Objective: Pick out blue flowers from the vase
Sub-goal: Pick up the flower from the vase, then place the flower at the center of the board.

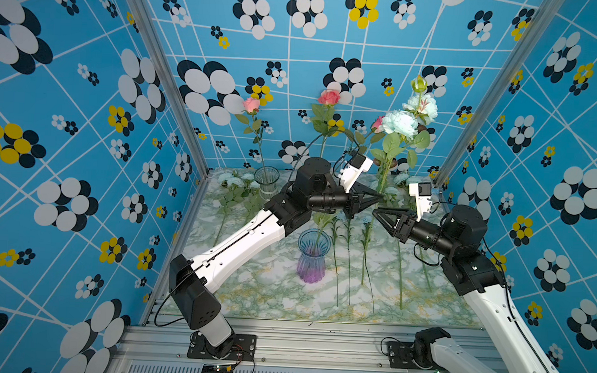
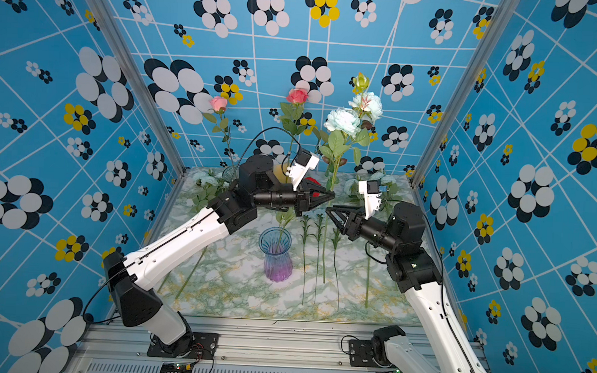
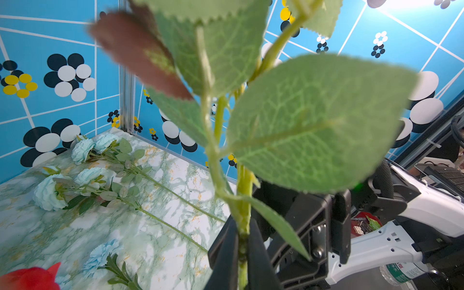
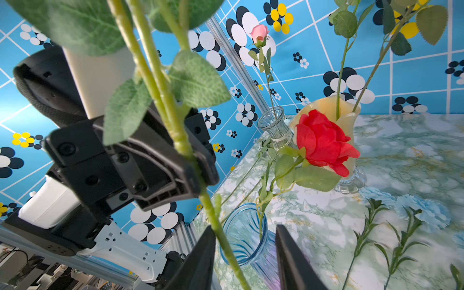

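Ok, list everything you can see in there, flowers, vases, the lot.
Held peony spray: one, pale blue, raised.
Lying peony sprays: several, pale blue, back of table.
Carnations: several, pale blue, lying beside blue vase.
Pink roses: three, standing at back.
Red rose: one, red, in blue vase.
Blue vase: one, purple base, table centre.
Clear vase: one, back left.
Cream vase: one, back centre.
Table: one, green-white marble.
Left end effector: shut on held spray's stem.
Right end effector: open around same stem, lower.

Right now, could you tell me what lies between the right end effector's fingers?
The blue peony spray's stem, close against one finger, in the right wrist view.
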You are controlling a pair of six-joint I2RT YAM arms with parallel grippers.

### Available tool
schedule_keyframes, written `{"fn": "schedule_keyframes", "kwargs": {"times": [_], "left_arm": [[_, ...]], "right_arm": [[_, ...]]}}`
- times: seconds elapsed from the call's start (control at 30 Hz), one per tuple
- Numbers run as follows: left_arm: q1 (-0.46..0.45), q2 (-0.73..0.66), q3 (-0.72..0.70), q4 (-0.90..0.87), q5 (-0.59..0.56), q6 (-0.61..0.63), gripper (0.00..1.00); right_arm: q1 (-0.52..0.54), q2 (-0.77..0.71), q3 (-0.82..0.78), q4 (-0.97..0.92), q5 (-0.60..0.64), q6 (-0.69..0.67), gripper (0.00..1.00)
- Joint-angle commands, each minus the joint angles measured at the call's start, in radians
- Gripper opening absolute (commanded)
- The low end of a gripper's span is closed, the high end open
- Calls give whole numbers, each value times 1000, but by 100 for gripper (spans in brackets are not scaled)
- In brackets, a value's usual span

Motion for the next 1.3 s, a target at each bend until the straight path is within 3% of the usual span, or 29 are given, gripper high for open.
{"fn": "schedule_keyframes", "kwargs": {"times": [0.0,0.37,0.6,0.83,0.97,1.13,1.27], "left_arm": [[6,0,5,54,37,-18,0],[14,1,3,43,31,-16,0],[19,3,1,53,43,-30,1],[30,-48,-49,86,27,-32,50],[42,-95,-88,111,18,-38,67],[59,-177,-139,89,-29,-9,81],[83,-272,-190,22,-137,54,85]], "right_arm": [[39,4,-3,58,12,-18,39],[96,-8,13,-1,126,-94,14],[96,-24,37,-52,184,-121,5],[94,-37,119,-273,391,-240,0],[95,-39,176,-398,528,-308,0],[95,16,248,-540,766,-366,0],[94,89,300,-635,966,-389,0]]}}
